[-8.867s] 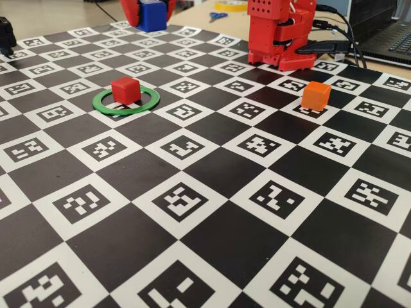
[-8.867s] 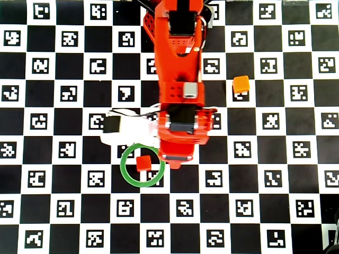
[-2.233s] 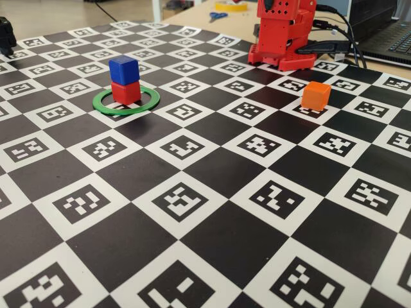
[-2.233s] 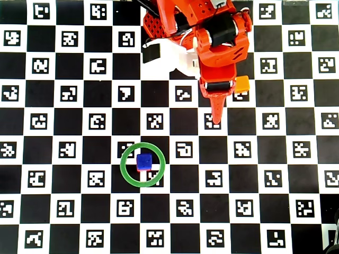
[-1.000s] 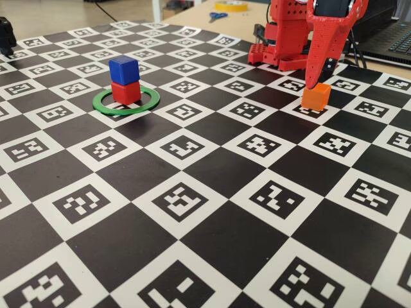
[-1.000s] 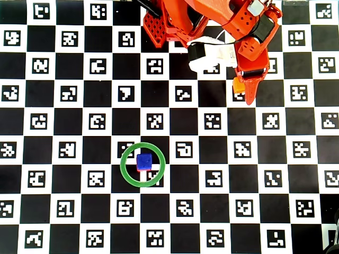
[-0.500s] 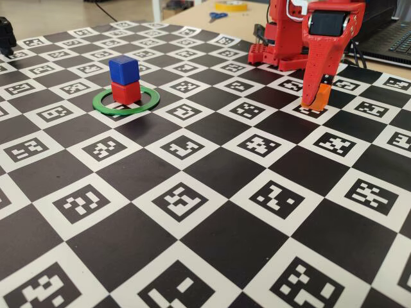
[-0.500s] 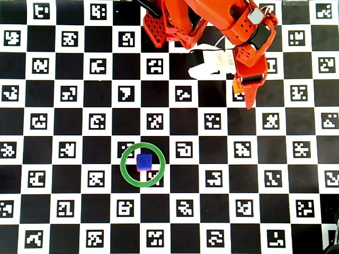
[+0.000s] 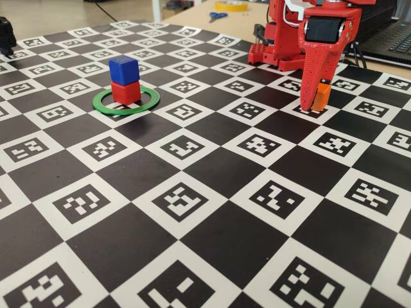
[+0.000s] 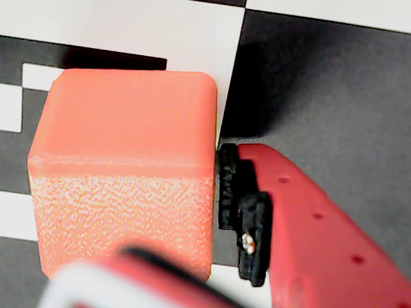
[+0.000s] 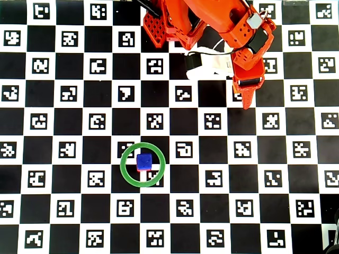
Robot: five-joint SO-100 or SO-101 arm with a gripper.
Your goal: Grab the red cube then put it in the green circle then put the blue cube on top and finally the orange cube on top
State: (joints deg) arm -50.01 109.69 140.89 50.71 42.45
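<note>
Fixed view: blue cube [image 9: 124, 68] on red cube [image 9: 126, 92] inside green circle [image 9: 126, 101], left half of bench [image 9: 212, 231]. Wrist view: fingers [image 10: 241, 212] touching orange cube [image 10: 122, 167], near far right edge; cannot tell whether closed. Overhead view: cube hidden under arm.

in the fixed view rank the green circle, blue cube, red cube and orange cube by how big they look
1. green circle, clearly widest.
2. blue cube and red cube, alike; the red is partly covered.
Orange cube: mostly hidden behind the gripper, so unranked.
</note>
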